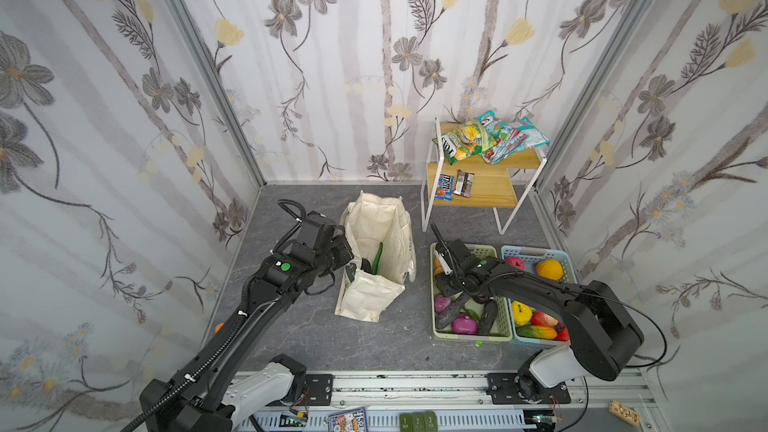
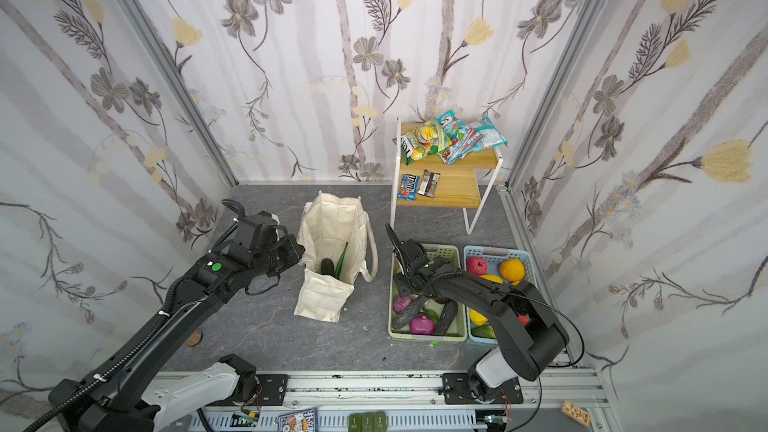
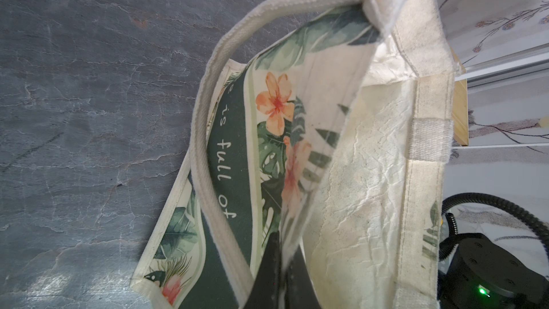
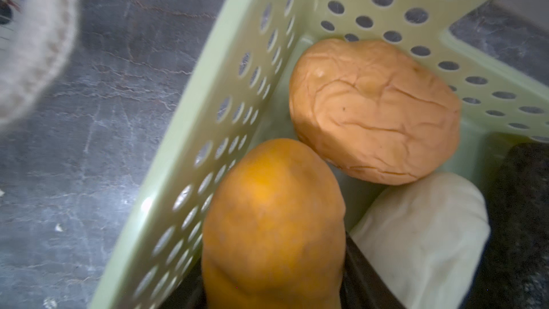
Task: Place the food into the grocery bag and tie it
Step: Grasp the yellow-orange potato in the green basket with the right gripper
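The cream grocery bag (image 1: pixel 380 243) (image 2: pixel 336 230) stands open mid-floor, with a dark avocado (image 1: pixel 366 264) and a long green stalk (image 1: pixel 377 257) inside. My left gripper (image 1: pixel 349 255) (image 3: pixel 286 242) is shut on the bag's near rim, beside the printed side (image 3: pixel 237 173). My right gripper (image 1: pixel 440 280) (image 4: pixel 271 292) reaches into the pale green basket (image 4: pixel 237 84), its jaws closed round an orange toy vegetable (image 4: pixel 273 218). A tan potato (image 4: pixel 374 111) lies just beyond it. Purple onions (image 1: pixel 464 324) lie in the same basket. A yellow-green snack packet (image 1: pixel 469 137) sits on the shelf stand.
A blue basket (image 1: pixel 540 253) of toy fruit stands right of the green one. The wooden shelf stand (image 1: pixel 486 195) at the back right holds teal-red packets (image 1: pixel 505 139) and candy bars (image 1: pixel 463 182). A white vegetable (image 4: pixel 421 233) lies next to the right gripper. Walls close in on three sides.
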### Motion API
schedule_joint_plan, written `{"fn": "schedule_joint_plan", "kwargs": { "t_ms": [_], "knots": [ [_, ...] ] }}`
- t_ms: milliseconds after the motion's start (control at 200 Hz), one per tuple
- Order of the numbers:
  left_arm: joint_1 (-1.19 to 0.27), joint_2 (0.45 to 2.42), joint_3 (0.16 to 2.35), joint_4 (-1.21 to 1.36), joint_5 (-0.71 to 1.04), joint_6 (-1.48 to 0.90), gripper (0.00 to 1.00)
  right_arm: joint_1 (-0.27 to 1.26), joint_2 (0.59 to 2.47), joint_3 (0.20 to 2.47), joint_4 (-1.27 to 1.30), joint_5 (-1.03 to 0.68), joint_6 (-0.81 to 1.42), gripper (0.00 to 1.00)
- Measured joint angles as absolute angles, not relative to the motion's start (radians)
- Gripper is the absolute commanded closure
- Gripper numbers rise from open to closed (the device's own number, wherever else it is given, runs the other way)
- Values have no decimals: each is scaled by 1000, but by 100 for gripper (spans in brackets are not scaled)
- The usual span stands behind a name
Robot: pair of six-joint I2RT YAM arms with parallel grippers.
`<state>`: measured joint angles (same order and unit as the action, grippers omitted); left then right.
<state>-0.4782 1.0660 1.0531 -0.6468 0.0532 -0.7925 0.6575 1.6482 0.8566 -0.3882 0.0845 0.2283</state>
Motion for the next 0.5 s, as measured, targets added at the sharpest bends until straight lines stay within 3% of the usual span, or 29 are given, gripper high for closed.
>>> {"fn": "schedule_joint_plan", "kwargs": {
  "t_ms": [500],
  "knots": [
    [-510, 1098, 1062, -636, 53, -789, 100, 583, 1474, 986, -553, 78, 279, 47]
  ]
}}
